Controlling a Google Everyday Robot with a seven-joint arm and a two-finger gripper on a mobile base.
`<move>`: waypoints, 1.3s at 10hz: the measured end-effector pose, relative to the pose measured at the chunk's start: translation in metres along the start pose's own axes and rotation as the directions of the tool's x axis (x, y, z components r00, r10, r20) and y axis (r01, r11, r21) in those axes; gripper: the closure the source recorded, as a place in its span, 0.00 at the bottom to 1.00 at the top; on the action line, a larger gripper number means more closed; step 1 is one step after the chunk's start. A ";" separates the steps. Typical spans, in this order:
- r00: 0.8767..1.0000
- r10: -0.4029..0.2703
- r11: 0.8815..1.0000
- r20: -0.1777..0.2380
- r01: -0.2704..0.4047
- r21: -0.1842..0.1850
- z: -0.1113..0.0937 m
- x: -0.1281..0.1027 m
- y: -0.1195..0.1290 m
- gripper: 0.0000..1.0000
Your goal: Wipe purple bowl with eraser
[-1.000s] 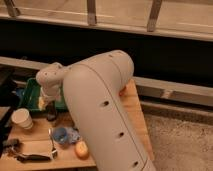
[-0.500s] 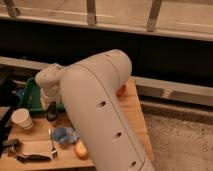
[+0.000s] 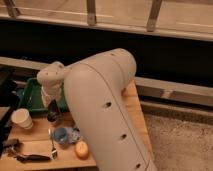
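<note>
Pincer (image 3: 52,114) hangs below the wrist, low over the tabletop (image 3: 35,136) at the front edge of the green tray (image 3: 30,97). Whether it is released or clenched cannot be told. What the small dark item at its tip is stays unconfirmed. The purple bowl is not identifiable, probably hidden behind the arm (image 3: 107,115). Judged step: securing the eraser. The next move calls for a firm hold, then locating the bowl. Against the earlier frames, the pose is almost unchanged.

Table (image 3: 136,120): tray (image 3: 30,97) at back left, gripper (image 3: 52,118) hanging at its front edge, paper cup (image 3: 22,119) left of gripper, small cup (image 3: 62,134) and round fruit (image 3: 81,148) nearer front, arm (image 3: 105,110) over the right half.
</note>
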 end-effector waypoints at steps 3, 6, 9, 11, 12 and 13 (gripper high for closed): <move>0.996 -0.018 0.998 0.085 0.023 -0.052 -0.044 -0.023 -0.002 1.00; 0.980 -0.029 0.995 0.199 0.048 -0.091 -0.106 -0.048 -0.019 1.00; 0.961 -0.007 0.996 0.278 0.030 -0.078 -0.150 -0.062 -0.070 1.00; 0.957 0.001 0.997 0.289 0.021 -0.073 -0.156 -0.065 -0.085 1.00; 0.958 -0.002 0.997 0.287 0.024 -0.075 -0.155 -0.065 -0.083 1.00; 0.958 -0.002 0.997 0.287 0.025 -0.076 -0.155 -0.065 -0.082 1.00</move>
